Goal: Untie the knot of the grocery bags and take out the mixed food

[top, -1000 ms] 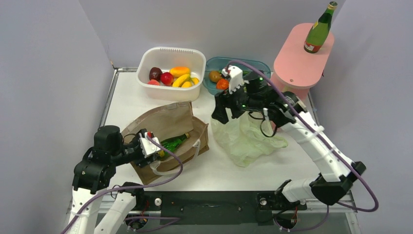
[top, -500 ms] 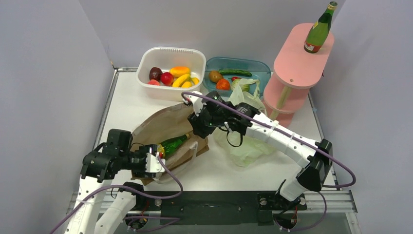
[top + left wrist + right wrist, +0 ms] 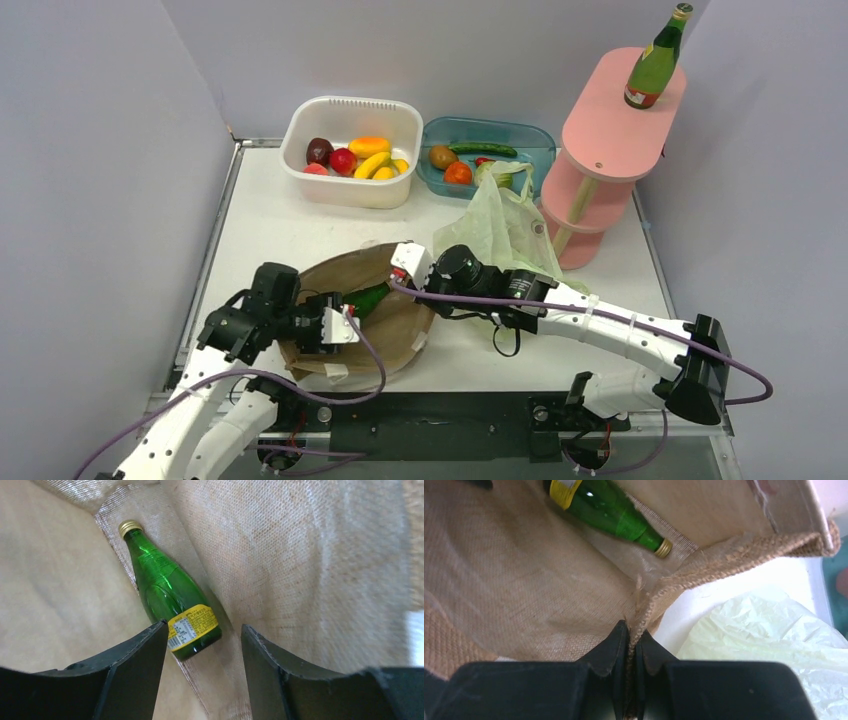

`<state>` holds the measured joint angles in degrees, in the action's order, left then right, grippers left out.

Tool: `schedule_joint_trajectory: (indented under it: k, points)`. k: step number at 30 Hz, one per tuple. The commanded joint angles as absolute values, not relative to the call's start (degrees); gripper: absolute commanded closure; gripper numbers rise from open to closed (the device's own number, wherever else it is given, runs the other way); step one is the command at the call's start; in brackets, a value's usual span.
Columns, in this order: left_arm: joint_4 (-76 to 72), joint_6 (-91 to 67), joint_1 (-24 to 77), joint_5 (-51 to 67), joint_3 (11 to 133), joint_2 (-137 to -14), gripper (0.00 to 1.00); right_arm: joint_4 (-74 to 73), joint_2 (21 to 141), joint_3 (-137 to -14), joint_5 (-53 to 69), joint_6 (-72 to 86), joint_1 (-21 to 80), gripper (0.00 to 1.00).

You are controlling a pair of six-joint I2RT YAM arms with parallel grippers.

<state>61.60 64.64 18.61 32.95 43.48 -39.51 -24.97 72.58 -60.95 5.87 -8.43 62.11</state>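
Note:
The brown bag [image 3: 385, 330] lies open on the table, its mouth facing up. Inside lies a green glass bottle [image 3: 366, 297] with a yellow label. My left gripper [image 3: 345, 318] sits at the bag's left side, open. In the left wrist view the bottle [image 3: 167, 592] has its base just beyond the gripper [image 3: 202, 635], not between the fingers [image 3: 135, 670]. My right gripper [image 3: 631, 630] is shut on the bag's woven rim [image 3: 704, 565]; from above it [image 3: 400, 283] is at the bag's right edge. The pale green plastic bag [image 3: 500, 225] stands slack behind the right arm.
A white tub [image 3: 300, 125] of fruit stands at the back, a teal tray [image 3: 535, 140] with vegetables beside it. At the back right a pink three-tier stand [image 3: 610, 130] carries another green bottle [image 3: 655, 60]. Grey walls close in left and right.
My right arm came down to the brown bag and shut on its rim. The left gripper moved down at the bag. The bag's mouth now gapes wider.

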Motion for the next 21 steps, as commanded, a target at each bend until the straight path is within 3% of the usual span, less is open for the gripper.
schedule_joint_trajectory:
  k: [1, 5, 11, 16, 21]
  points:
    - [44.96, 53.85, 28.24, 20.72, 40.0, -41.37, 0.47, -18.7, 74.83, -62.18, 3.76, -6.29, 61.82, 1.0]
    - [37.33, 44.19, 36.48, 8.08, 40.11, -49.64, 0.49, -17.86, 74.77, -62.81, 4.54, -4.33, 61.71, 1.0]
    - [29.0, 39.88, 37.25, -0.27, 38.01, -60.6, 0.5, -18.41, 72.91, -62.1, 5.37, -3.28, 60.53, 1.0]
    - [27.77, 39.16, 37.42, -3.53, 37.14, -67.34, 0.42, -19.08, 72.5, -62.34, 6.26, -2.22, 59.03, 1.0]
    - [28.89, 37.14, 38.13, -5.56, 37.43, -74.87, 0.45, -19.31, 72.38, -62.68, 6.84, -1.35, 57.5, 1.0]
